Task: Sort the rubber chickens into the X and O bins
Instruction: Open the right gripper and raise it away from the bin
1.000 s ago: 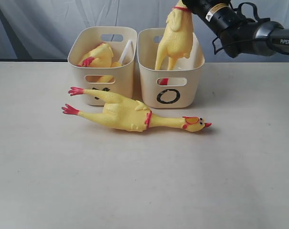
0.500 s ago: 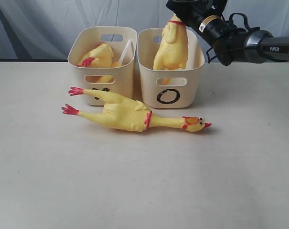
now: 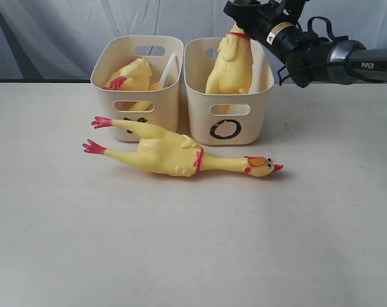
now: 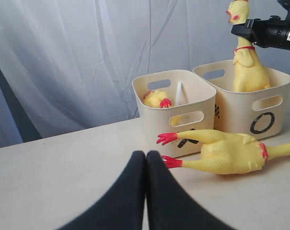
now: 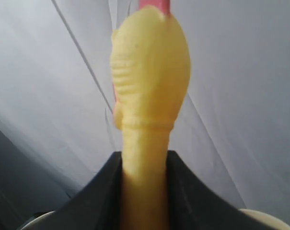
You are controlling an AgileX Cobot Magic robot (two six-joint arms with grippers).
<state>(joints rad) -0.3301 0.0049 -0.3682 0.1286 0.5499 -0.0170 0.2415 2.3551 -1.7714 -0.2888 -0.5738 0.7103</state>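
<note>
Change: the held chicken [image 3: 231, 64] has come down. A second ago it hung a little higher, its legs already in the O bin [image 3: 254, 118]; now its body sits inside, with the shoulders and neck above the rim.
Last half second: hardly a twitch from bird or arm.
Right gripper [image 3: 245, 13]: it reaches in from 2 o'clock, above the O bin. Its fingers press both sides of the held chicken's neck, between the head and the red band. It's clamped on the neck, and the head pokes up past the fingers.
Left gripper [image 4: 145, 160]: the fingers are pressed together with nothing between them, high over the table [image 3: 180, 243] and well apart from the bins.
O bin: at 12 o'clock on the table, with the X bin [image 3: 103, 96] right beside it at its 9 o'clock.
X bin: a small chicken [image 3: 132, 75] lies curled inside, same as before.
Big chicken [image 3: 164, 153]: it lies flat on the table at 6 o'clock of the bins. The feet point to 9 o'clock and the beak to 3 o'clock; it has not moved.
</note>
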